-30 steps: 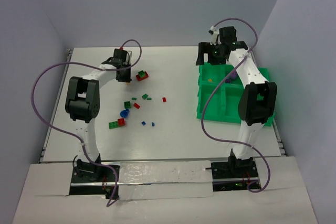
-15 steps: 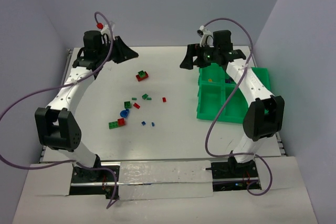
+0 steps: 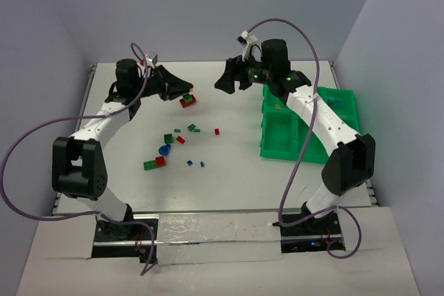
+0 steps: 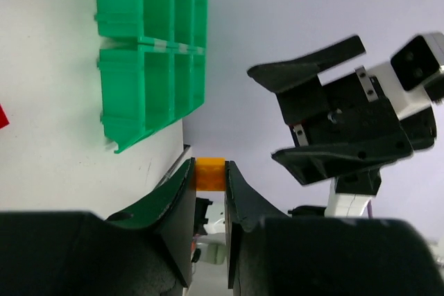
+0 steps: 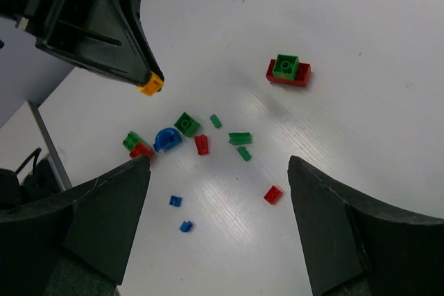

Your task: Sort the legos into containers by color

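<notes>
Left gripper [image 4: 209, 168] first: its two fingers are pressed in on a tiny orange brick [image 4: 209, 174], pinched right at the tips with just a sliver poking out past them. It hangs in the air over the far left part of the table [image 3: 229, 171], nose pointing right. And facing it, close but apart, the right gripper [image 4: 267, 112], jaws spread wide and holding nothing. From the right wrist view you look at a slant past those spread fingers [image 5: 104, 220], with the orange brick above and to the left.

This reads like a hand-over in mid-air, orange on its way to the green tray [image 3: 277, 152] on the right side of the table.

To do it well, I'd say the right gripper needs to line up on the exposed end of the brick and close across the faces the left fingers leave free, turned crosswise to the left's pinch. There's very little to grab, so come in slow and square. The left should let go only once the right has closed firmly. A slip drops it among the loose bricks [image 3: 173, 145] scattered centre-left.

Farther out, a red-and-green stack [image 3: 186, 100] sits just under the left gripper, and a blue round piece [image 3: 164, 150] lies nearer. None of these are sorted yet.
</notes>
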`<state>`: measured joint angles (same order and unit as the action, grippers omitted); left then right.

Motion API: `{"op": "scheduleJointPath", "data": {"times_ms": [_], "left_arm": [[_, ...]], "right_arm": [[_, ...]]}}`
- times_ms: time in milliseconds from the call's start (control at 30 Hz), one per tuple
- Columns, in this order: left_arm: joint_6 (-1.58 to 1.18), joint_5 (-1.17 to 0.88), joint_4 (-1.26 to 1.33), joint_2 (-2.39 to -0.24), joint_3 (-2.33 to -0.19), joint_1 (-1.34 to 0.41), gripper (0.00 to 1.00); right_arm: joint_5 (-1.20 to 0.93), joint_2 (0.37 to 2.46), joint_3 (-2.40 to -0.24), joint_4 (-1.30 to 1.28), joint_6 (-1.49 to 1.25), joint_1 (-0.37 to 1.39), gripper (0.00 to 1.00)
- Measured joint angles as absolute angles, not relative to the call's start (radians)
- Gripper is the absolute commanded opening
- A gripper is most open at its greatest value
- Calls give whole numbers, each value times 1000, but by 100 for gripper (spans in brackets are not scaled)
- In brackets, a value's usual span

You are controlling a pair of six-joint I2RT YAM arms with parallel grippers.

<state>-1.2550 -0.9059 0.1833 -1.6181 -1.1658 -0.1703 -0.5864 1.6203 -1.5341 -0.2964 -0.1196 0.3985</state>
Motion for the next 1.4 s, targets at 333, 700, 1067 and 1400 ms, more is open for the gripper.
{"op": "scheduleJointPath", "data": {"times_ms": [333, 700, 1067, 1400], "left_arm": [[-1339, -763, -23, -1589, -1212, -171, 0], [-1516, -803, 71, -1582, -1146, -176, 0], [-1668, -849, 237, -1579, -1074, -182, 0], [-1767, -860, 346, -1579, -1006, -188, 0]], "right_arm": [[-413, 1681, -1627, -289, -235, 569, 79], [-356, 1810, -1705, -294, -319, 630, 69], [-395, 1822, -1709, -284, -309, 631, 56], [-471, 1822, -1679, -251, -276, 632, 35]]}}
